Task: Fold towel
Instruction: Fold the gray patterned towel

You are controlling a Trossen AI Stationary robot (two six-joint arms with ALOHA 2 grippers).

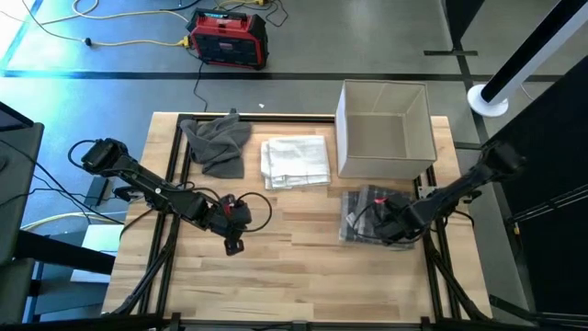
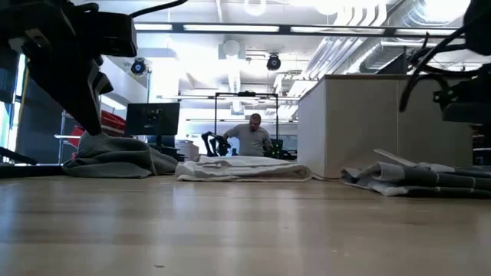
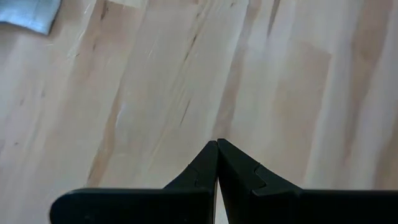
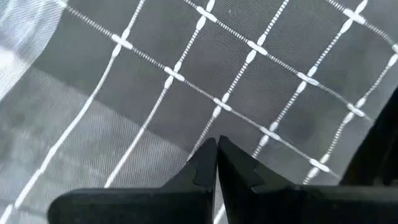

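Nearest the camera, the left gripper [image 1: 234, 241] is held over bare wood of the table [image 1: 303, 276], its fingers [image 3: 205, 165] pressed together on nothing. To the right, the right gripper [image 1: 397, 223] is poised low over a dark checked towel [image 1: 367, 213], fingertips [image 4: 208, 163] likewise closed and apparently gripping no cloth. Farther back, a white folded towel [image 1: 295, 162] lies at centre, a crumpled grey towel [image 1: 219, 141] to its left, and an open cardboard box [image 1: 386, 129] to its right.

The step in hand is judged to be the start of work on the dark towel; next, the right fingers would need to be spread and an edge taken.

The white grid weave is shown most closely in the right wrist view; a person [image 2: 253, 138] far beyond the table is seen only in the low view.
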